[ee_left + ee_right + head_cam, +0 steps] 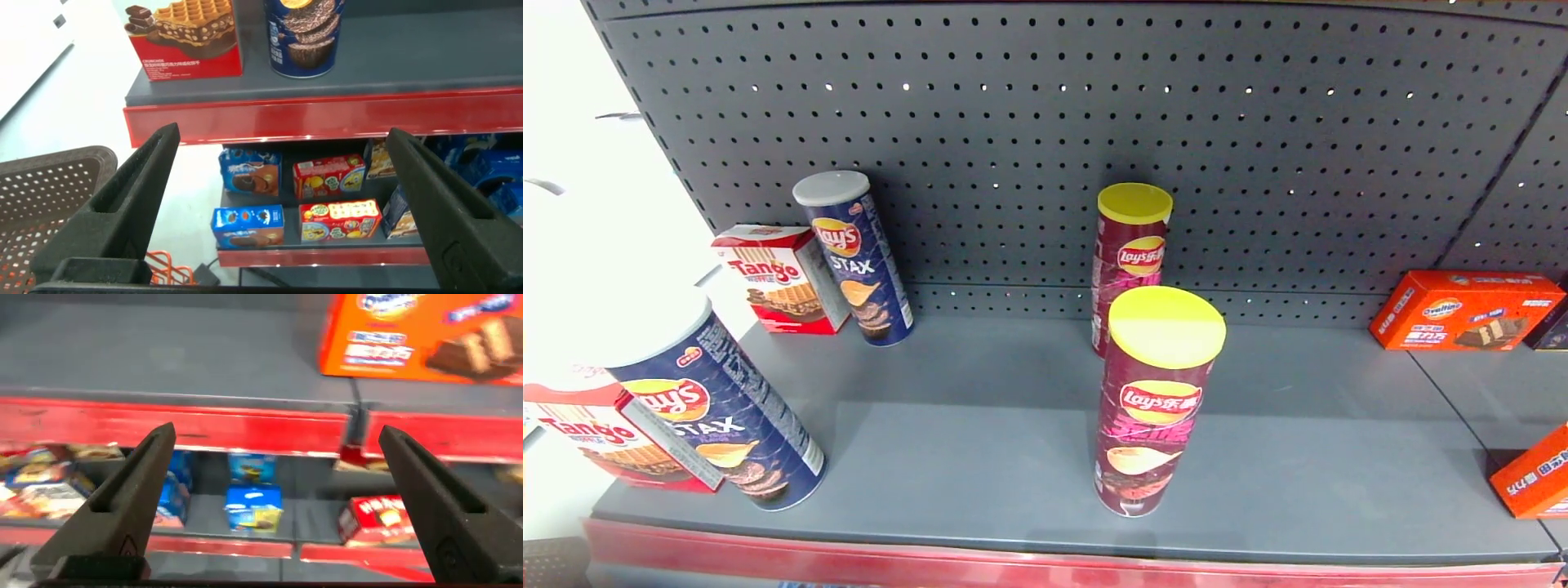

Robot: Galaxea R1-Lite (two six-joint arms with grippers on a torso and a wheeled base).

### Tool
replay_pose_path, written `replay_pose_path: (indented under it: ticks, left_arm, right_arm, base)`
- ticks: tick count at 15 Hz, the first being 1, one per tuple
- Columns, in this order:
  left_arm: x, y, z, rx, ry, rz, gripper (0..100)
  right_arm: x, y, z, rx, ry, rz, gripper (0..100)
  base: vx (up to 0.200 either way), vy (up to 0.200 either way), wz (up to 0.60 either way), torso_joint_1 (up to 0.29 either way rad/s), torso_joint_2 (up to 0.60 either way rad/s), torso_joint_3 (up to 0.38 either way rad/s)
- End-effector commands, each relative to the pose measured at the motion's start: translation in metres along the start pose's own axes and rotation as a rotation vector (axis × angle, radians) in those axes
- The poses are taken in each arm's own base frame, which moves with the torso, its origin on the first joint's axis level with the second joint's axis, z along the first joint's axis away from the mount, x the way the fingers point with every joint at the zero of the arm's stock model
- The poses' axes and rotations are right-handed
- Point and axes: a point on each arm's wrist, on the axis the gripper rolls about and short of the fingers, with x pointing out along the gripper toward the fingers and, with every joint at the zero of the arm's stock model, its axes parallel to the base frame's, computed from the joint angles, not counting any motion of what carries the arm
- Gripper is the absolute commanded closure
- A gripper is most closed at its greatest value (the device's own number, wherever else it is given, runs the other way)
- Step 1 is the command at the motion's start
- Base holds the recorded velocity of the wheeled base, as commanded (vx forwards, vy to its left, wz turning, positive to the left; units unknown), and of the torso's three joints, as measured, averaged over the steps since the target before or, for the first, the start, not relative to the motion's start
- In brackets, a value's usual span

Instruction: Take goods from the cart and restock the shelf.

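Shelf (980, 441) holds four chip cans (1152, 408), wafer boxes (784, 282) and orange boxes (1462, 310).

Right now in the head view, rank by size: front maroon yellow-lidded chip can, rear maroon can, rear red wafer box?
1. Front maroon yellow-lidded chip can.
2. Rear maroon can, rear red wafer box: too alike to rank.

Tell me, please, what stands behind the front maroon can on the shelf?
A second maroon can with a yellow lid, by the pegboard; the front can covers much of its lower half.
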Motion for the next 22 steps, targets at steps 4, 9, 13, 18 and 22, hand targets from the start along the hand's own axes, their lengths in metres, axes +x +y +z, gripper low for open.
replay_pose_path:
  ticks: [4,9,13,18,22]
  left_arm:
    - [0.0001,0.0000,0.0001,-0.020,0.001,0.001,0]
    - [0.0001,0.0001,0.0002,-0.046,0.000,0.005,0]
    - [0.0001,0.0000,0.0002,-0.044,-0.001,0.004,0]
    - [0.0001,0.0001,0.0002,-0.046,0.000,0.005,0]
    - [0.0001,0.0001,0.0002,-0.046,0.000,0.005,0]
  right_arm:
    - [-0.0040,0.0003,-0.0013,0.001,-0.055,-0.009,0]
    - [-0.0040,0.0003,-0.0013,0.001,-0.055,-0.003,0]
    - [-0.0040,0.0003,-0.0013,0.001,-0.055,-0.003,0]
    - [-0.0040,0.0003,-0.0013,0.001,-0.055,-0.003,0]
    - [-0.0040,0.0004,-0.0013,0.001,-0.055,-0.001,0]
  base:
    - [0.000,0.000,0.00,0.000,0.00,0.000]
    - [0.000,0.000,0.00,0.000,0.00,0.000]
    - [0.000,0.000,0.00,0.000,0.00,0.000]
    - [0.000,0.000,0.00,0.000,0.00,0.000]
    - [0.000,0.000,0.00,0.000,0.00,0.000]
